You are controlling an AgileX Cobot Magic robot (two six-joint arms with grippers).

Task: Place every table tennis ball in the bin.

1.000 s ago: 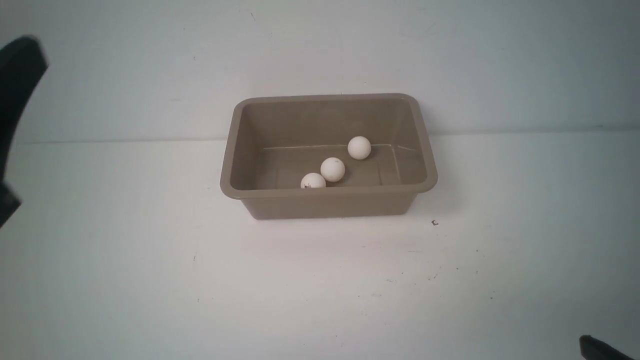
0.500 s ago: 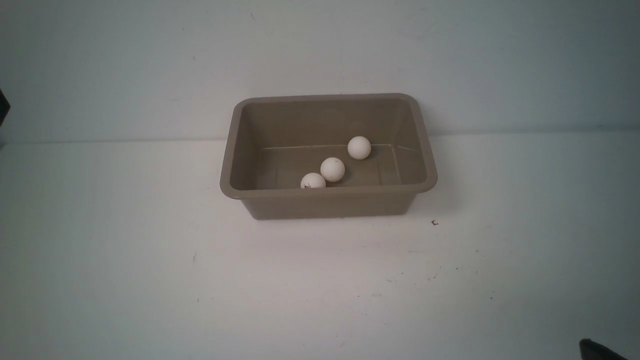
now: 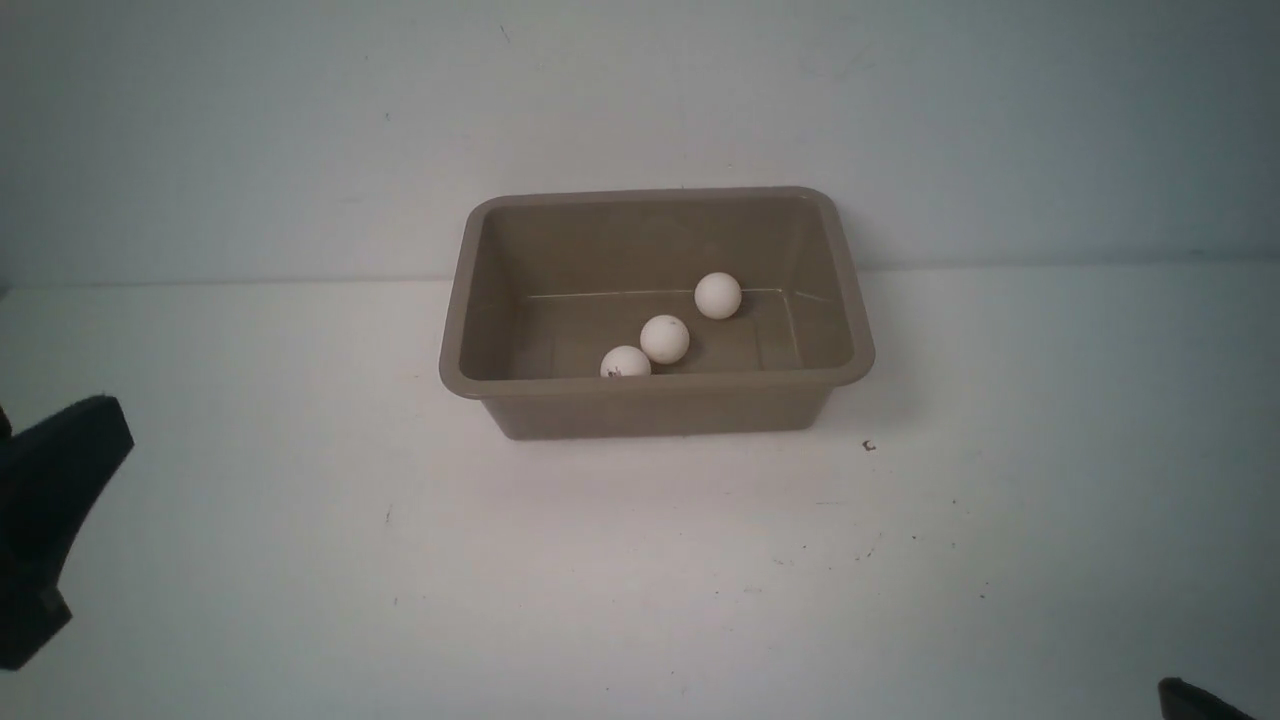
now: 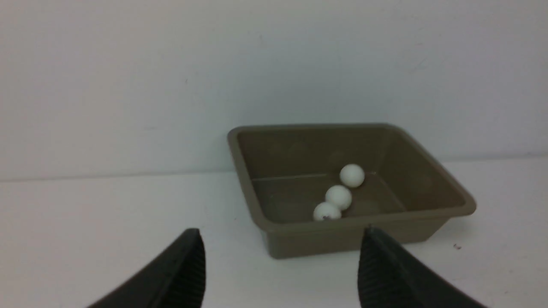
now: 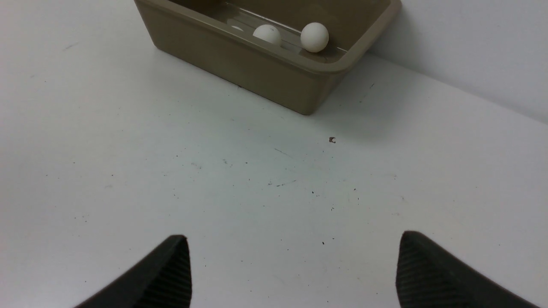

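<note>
White counter [image 3: 640, 560], scuffed with fine dark specks, runs back to a pale wall [image 3: 640, 90], and what a calm picture we have! Over on the left, the left fingers [image 4: 280, 261] stand apart with nothing between them, dark and blurred in their own wrist view, and they show at the edge of the front view. Down at the near right corner, the right fingers [image 5: 293, 261] stand wide apart too, and they're empty, just one dark tip poking into the front view.

Outward we go, to the bin [image 3: 655, 408]! Tan-brown plastic, rectangular, rounded corners, flared rim, walls sloping inward to a moulded floor, sitting upright at the back of the counter. And inside it, all three table tennis balls [image 3: 665, 339]! Matte off-white, smooth and round, every one of them. The nearest wears a dark printed mark and is partly hidden by the front rim; the middle one, just beside it, carries a faint little mark; the third sits a bit apart, farther back and to the right, looking plain from here.
</note>
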